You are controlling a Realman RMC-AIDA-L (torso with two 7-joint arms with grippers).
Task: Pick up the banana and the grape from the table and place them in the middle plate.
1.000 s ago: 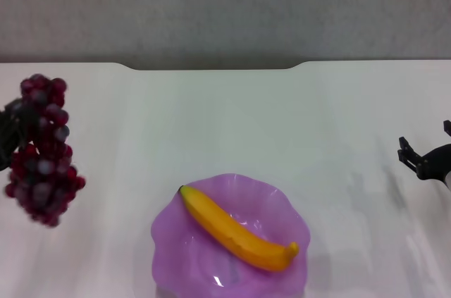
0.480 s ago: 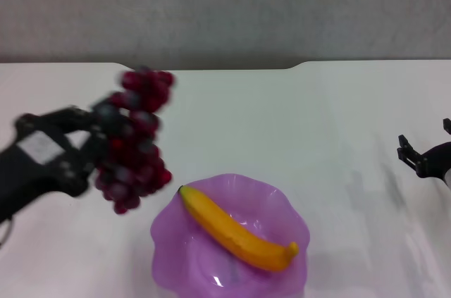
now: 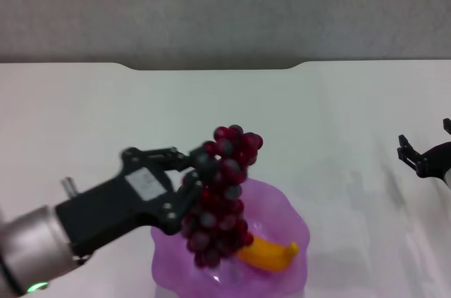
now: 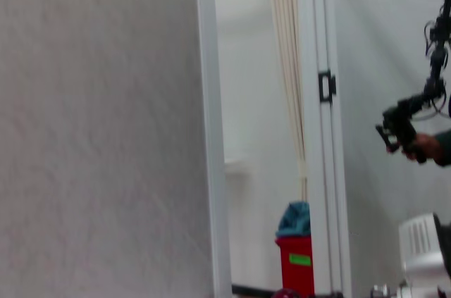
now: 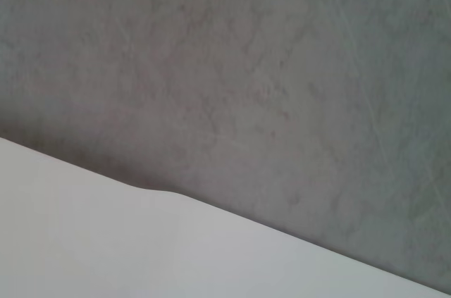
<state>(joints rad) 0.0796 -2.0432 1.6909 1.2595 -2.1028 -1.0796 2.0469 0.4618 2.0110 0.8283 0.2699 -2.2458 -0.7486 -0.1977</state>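
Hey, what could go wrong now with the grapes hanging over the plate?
The grapes hang in the left end effector over the plate's left side, covering most of the banana. Released here, they may land on the banana, roll off, or spill over the near rim. Loose grapes might drop. The right end effector sits idle at the table's right edge.

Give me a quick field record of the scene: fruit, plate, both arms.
grapes: bunch held in the left pincer, hanging above the plate
banana: lying in the plate, partly hidden by the grapes
plate: purple, scalloped rim, at the near edge of the table
left arm: reaching in over the plate from the left
right pincer: open, at the right edge, nothing in it
left to do: release the grapes
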